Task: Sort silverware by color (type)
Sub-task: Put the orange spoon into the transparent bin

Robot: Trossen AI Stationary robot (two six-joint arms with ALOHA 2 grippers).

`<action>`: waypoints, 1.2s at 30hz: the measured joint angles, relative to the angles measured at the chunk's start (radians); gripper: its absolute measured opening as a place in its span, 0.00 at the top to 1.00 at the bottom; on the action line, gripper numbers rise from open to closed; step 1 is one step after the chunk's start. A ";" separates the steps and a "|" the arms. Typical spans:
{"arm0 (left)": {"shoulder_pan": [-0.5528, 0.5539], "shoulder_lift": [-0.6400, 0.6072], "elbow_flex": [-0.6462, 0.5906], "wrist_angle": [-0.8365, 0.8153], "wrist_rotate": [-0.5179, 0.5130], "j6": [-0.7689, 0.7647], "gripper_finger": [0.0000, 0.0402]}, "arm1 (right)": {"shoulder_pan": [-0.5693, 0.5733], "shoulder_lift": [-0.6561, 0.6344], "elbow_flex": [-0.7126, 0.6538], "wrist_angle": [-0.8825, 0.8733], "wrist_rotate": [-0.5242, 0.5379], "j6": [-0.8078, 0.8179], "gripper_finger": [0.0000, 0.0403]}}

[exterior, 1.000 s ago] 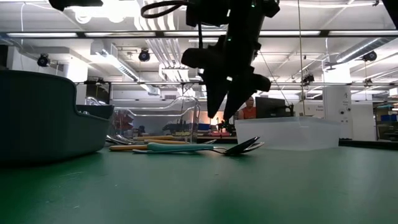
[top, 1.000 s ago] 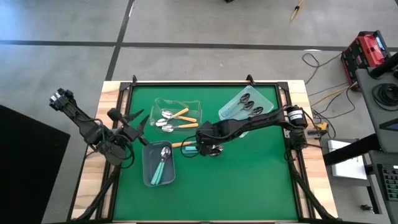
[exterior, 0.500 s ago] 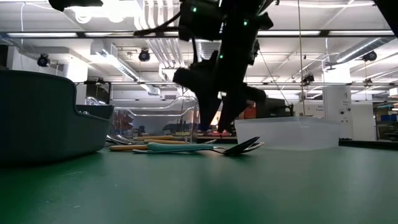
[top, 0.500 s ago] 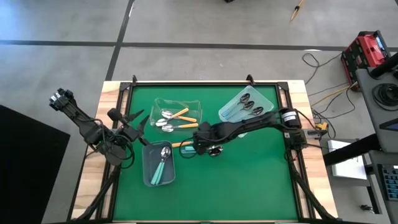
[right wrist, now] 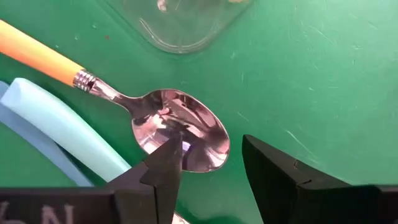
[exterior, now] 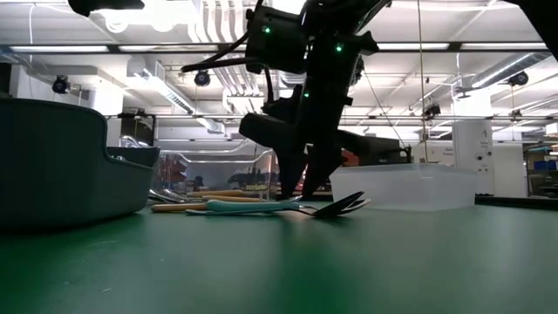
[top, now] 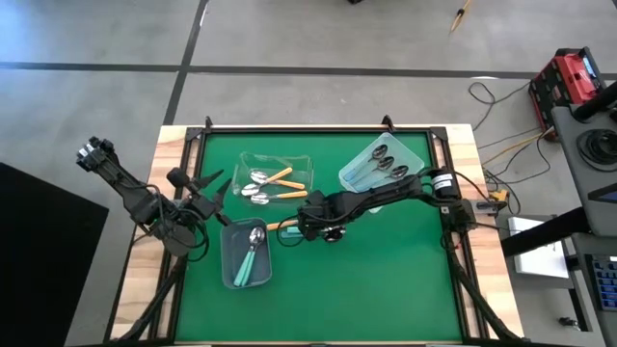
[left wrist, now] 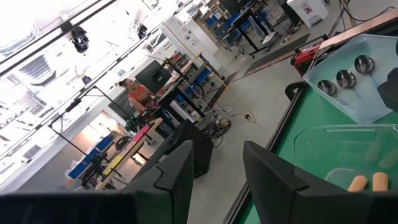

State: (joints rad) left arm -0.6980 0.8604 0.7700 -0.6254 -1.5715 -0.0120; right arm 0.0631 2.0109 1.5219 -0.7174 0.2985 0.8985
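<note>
Bright, even light falls from ceiling strips, which burn out to white in the low and left wrist views. Against them the arm reads as a dark silhouette, and the bin at the near edge is soft. From above, the mat shows only faint shadows. In the right wrist view the spoon bowl mirrors the lamps; the near fingers are blurred.

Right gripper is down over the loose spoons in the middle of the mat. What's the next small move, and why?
Probably finish closing. The right gripper sits low over the orange-handled spoon, its open fingers astride the tip of the bowl, with a teal handle close alongside. Closing on the bowl, then lifting, should take that spoon alone. The left gripper waits by the grey bin.
</note>
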 joint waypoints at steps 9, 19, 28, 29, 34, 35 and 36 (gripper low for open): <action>0.000 0.002 0.000 0.000 0.000 0.000 0.69 | 0.000 0.007 -0.002 0.034 0.000 0.000 0.71; 0.000 0.002 0.000 0.000 0.000 0.000 0.69 | 0.000 0.007 -0.028 0.074 0.000 0.000 0.80; 0.000 0.002 0.000 0.000 0.000 0.000 0.69 | 0.000 0.006 -0.064 0.114 0.013 0.000 0.86; 0.000 0.002 0.000 0.000 0.000 0.000 0.69 | 0.000 0.006 -0.064 0.114 0.017 -0.001 0.87; 0.000 0.004 0.000 0.000 0.000 0.000 0.69 | 0.000 0.006 -0.064 0.129 0.023 -0.024 0.95; 0.000 0.005 0.000 0.000 0.000 0.000 0.69 | 0.000 0.006 -0.064 0.132 0.024 -0.029 0.96; 0.000 0.005 0.000 0.000 0.000 0.000 0.69 | 0.000 0.005 -0.064 0.133 0.024 -0.033 0.97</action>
State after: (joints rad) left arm -0.6983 0.8657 0.7700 -0.6250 -1.5711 -0.0120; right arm 0.0631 2.0163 1.4578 -0.5846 0.3222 0.8651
